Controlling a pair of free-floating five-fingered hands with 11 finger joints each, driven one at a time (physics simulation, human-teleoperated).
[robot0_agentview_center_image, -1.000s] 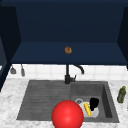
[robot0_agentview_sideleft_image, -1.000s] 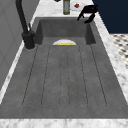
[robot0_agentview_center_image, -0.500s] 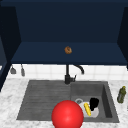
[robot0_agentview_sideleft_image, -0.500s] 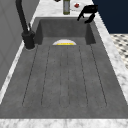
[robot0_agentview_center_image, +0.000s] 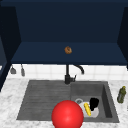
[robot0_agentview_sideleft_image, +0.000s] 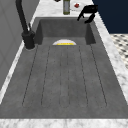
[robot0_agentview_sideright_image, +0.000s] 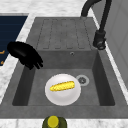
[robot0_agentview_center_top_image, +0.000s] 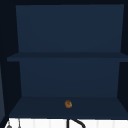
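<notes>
My right hand (robot0_agentview_center_image: 93, 103) hovers over the front part of the sink basin, to one side of a white plate (robot0_agentview_center_image: 95, 114) that carries a yellow corn cob (robot0_agentview_center_image: 87, 109). In the left side view the hand (robot0_agentview_sideleft_image: 88, 11) hangs at the basin's front rim with its fingers loosely pointing down, holding nothing. From the right side the hand (robot0_agentview_sideright_image: 23, 53) floats above the basin's front wall, apart from the plate (robot0_agentview_sideright_image: 62, 96) and the corn cob (robot0_agentview_sideright_image: 62, 86). A big red ball (robot0_agentview_center_image: 67, 115) floats close to the camera in the front view.
A black faucet (robot0_agentview_center_image: 68, 76) stands behind the sink, and the ribbed draining board (robot0_agentview_center_image: 45, 97) lies to its left. A green bottle (robot0_agentview_center_image: 121, 94) stands on the counter at the right. A small brown round thing (robot0_agentview_center_top_image: 68, 104) rests on the dark cabinet's lowest shelf.
</notes>
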